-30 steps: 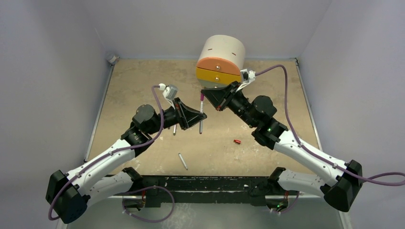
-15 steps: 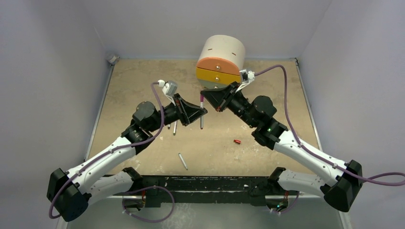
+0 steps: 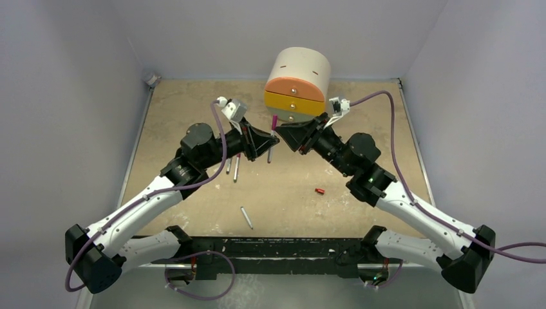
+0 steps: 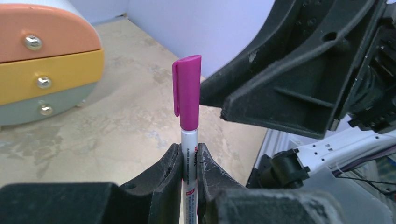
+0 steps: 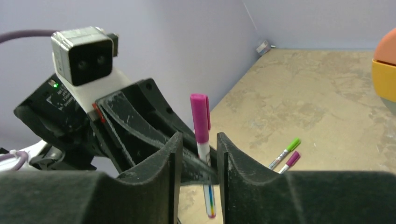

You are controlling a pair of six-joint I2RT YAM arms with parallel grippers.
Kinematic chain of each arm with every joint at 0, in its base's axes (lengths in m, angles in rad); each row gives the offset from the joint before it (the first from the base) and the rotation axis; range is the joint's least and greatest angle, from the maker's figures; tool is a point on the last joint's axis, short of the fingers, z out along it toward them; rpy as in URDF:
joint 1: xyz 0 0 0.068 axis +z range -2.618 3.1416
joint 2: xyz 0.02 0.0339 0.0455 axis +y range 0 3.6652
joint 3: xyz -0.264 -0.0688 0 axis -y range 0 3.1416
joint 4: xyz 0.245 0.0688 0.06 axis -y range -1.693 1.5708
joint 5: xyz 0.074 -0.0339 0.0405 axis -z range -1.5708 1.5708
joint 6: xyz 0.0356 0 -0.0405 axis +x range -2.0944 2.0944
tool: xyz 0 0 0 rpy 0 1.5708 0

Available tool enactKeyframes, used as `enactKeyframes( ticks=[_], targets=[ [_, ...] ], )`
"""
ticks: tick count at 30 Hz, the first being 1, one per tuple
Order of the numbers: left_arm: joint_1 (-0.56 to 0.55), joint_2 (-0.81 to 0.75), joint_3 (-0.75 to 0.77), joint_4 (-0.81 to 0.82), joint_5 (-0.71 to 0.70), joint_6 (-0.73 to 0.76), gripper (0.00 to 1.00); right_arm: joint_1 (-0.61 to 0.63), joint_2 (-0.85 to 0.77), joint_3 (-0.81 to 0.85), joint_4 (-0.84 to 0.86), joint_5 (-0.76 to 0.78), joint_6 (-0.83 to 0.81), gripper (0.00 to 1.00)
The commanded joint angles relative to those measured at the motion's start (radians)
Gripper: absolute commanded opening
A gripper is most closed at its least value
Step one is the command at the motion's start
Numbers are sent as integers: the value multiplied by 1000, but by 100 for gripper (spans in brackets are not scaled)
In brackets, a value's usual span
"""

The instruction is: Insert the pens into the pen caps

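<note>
**Pens: one capped in mid-air, one pen and one cap left to pair**

Sandy table under everything. Rounded drawer unit at the far edge, out of the work.

Left gripper clamped tight on the grey-white barrel of the held pen. Kept upright above the middle of the table, presumably so its top end faces the other arm. Magenta cap seated on that top end, looks pushed home.

Right gripper just beside the cap, jaws parted, fingers clear of it on both sides, nothing held. Placed as for pressing a cap on along the pen's axis.

Green-capped pen and magenta-capped pen flat on the table by the left arm, close together, likely parked there as finished.

Bare pen near the front edge, well apart from the red cap lying right of centre.

Judged three of four done. Held pen wants its cap gripped again next.
</note>
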Motion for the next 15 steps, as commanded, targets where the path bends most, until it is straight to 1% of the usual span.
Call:
enactKeyframes(
  ticks=[1, 6, 8, 15],
  targets=[
    [2, -20, 61, -69, -59, 124, 0, 6, -41, 46, -66, 33, -45, 38],
    [2, -21, 63, -93, -43, 136, 0, 6, -57, 61, -81, 55, -54, 51],
    [2, -17, 68, -109, -45, 143, 0, 6, -40, 69, -91, 66, -68, 52],
    [2, -22, 87, -138, -29, 160, 0, 6, 41, 177, -150, 90, -110, 55]
  ],
)
